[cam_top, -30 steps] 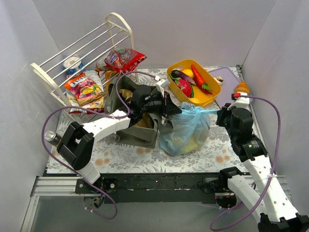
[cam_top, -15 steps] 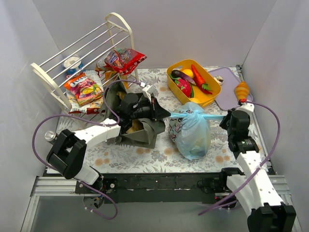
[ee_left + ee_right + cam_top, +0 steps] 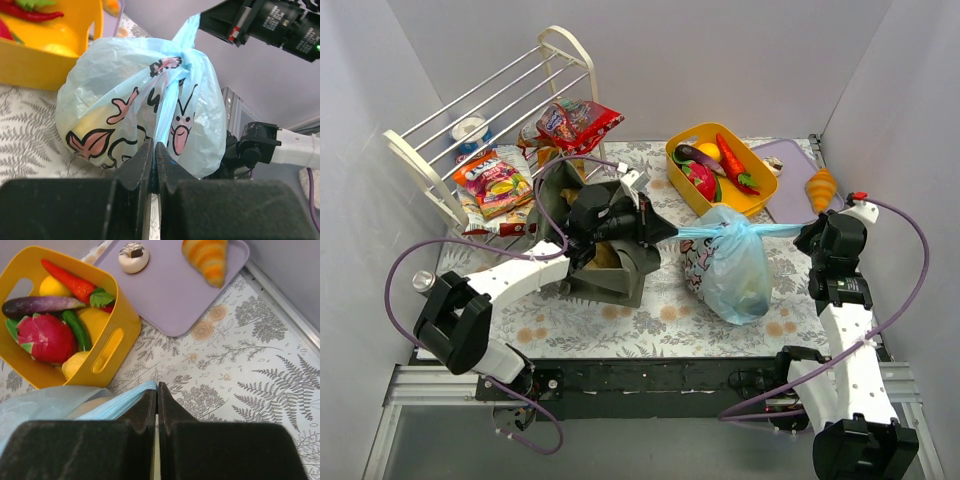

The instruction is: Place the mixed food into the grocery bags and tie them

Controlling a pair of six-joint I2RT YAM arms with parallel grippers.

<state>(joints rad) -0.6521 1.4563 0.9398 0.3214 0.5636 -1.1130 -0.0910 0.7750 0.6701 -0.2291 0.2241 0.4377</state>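
The light-blue cartoon-print bag (image 3: 732, 268) lies on the mat, knotted at the top (image 3: 182, 52), with something yellow showing through it. Its two handle ends are stretched taut to either side. My left gripper (image 3: 667, 230) is shut on the left handle strand (image 3: 165, 120), over the olive-green tote (image 3: 605, 285). My right gripper (image 3: 807, 233) is shut on the right handle strand (image 3: 125, 402). In the wrist views both grippers, left (image 3: 154, 150) and right (image 3: 157, 390), pinch thin blue plastic. Snack packets (image 3: 498, 180) (image 3: 578, 122) lie on the rack.
The yellow tub (image 3: 745, 207) of toy vegetables stands behind the bag and shows in the right wrist view (image 3: 100, 350). A purple tray (image 3: 175, 290) holds a croissant (image 3: 207, 257) and a small donut (image 3: 133, 256). The white wire rack (image 3: 440, 130) fills the back left.
The blue bag has slid to the right, away from the tote. My right gripper has pulled its handle further right and the strands now run tight. My left gripper has barely shifted.
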